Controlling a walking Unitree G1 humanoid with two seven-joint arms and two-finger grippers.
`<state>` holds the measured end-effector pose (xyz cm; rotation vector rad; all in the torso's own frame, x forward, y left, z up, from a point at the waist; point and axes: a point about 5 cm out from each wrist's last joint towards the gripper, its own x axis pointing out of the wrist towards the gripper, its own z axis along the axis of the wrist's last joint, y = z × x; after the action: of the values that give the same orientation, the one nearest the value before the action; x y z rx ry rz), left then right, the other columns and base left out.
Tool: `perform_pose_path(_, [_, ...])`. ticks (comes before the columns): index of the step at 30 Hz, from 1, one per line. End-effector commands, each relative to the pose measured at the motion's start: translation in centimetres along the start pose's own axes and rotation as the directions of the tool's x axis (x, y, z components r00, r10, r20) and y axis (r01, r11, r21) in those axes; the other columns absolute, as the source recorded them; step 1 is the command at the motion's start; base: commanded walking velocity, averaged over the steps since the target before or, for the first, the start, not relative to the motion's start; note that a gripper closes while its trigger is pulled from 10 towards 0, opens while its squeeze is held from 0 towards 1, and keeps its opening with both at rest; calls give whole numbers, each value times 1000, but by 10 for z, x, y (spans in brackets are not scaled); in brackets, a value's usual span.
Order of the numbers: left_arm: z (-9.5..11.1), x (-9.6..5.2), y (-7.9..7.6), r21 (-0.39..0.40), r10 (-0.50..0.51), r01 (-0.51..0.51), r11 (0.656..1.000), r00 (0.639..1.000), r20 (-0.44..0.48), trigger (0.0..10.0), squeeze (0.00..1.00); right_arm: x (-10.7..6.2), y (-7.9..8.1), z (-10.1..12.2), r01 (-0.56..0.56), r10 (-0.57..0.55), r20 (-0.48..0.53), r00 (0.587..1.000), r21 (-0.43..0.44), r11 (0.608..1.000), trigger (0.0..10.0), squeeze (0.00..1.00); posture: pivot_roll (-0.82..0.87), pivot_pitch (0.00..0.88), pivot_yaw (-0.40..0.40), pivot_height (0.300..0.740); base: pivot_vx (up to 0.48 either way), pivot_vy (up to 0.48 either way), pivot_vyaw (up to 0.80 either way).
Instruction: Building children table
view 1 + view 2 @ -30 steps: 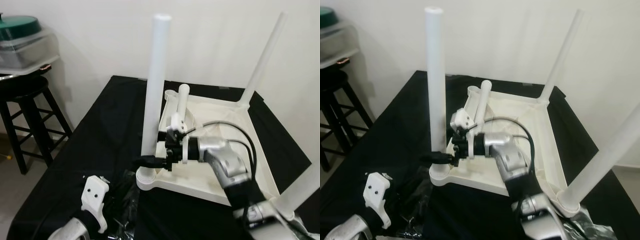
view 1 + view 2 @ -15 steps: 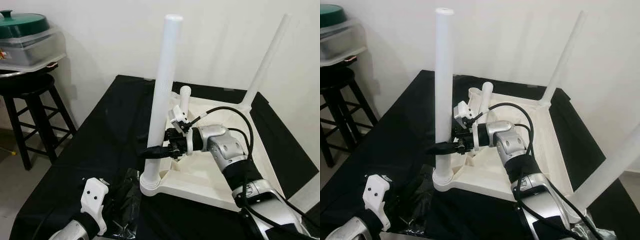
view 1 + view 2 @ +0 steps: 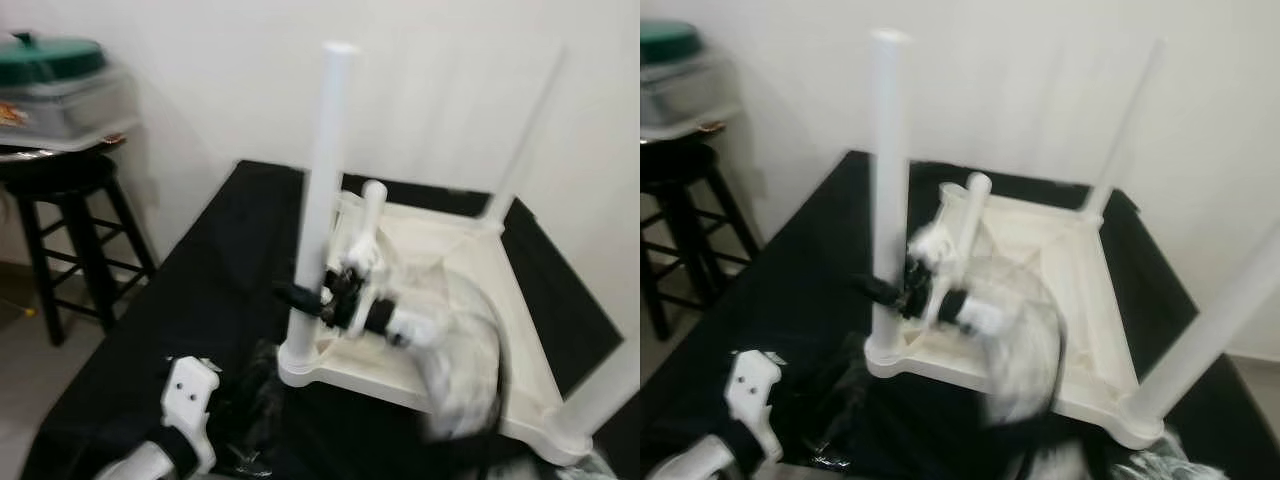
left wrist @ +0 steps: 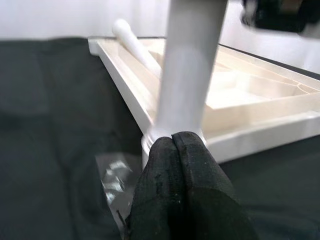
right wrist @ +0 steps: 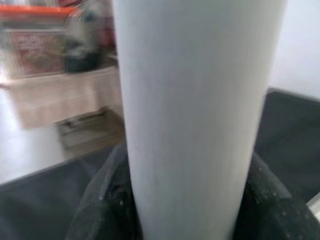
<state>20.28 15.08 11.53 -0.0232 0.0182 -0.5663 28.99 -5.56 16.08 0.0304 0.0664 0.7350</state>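
The white children's table (image 3: 400, 385) lies upside down on a black-draped surface. Its near-left leg (image 3: 325, 170) stands upright in the corner socket. My right gripper (image 3: 300, 298) is shut on that leg low down, and the arm behind it is blurred. In the right wrist view the leg (image 5: 195, 110) runs between the black fingers (image 5: 107, 200). A loose leg (image 3: 368, 215) leans in the far-left corner. My left gripper (image 4: 174, 140) is shut on nothing, low at the front left, pointing at the leg's base (image 4: 170, 135).
Two more legs stand in the far-right (image 3: 525, 130) and near-right (image 3: 605, 385) corners. Crumpled clear plastic (image 3: 255, 400) lies by the near-left corner. A black stool (image 3: 60, 190) with a green-lidded container (image 3: 60, 85) stands at the left, off the black surface.
The whole picture has shifted with the camera. My right arm is now blurred in motion, still shut on the near-left leg, which stands straighter than half a second ago.
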Motion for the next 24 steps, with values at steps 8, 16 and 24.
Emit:
perform_pose_path(8, [0, -3, 1, -14, 21, -21, 1000, 1000, -6, 10000, 0, -20, -16, -51, 105, -101, -289, 952, -1, 994, 9529, 0, 56, 37, -80, 740, 0, 0, 0])
perform_pose_path(16, [-1, -2, 2, -22, 8, -8, 1000, 1000, -11, 10000, 0, -19, -9, -39, 97, -72, -262, 962, 85, 992, 10000, 1000, 49, 27, -73, 740, 0, 0, 0])
perform_pose_path(24, [-3, 0, 1, -24, 5, -5, 1000, 1000, -17, 10000, 0, -16, -18, 7, -415, 411, -81, 908, -37, 909, 10000, 341, 70, 3, -79, 740, 0, 0, 0])
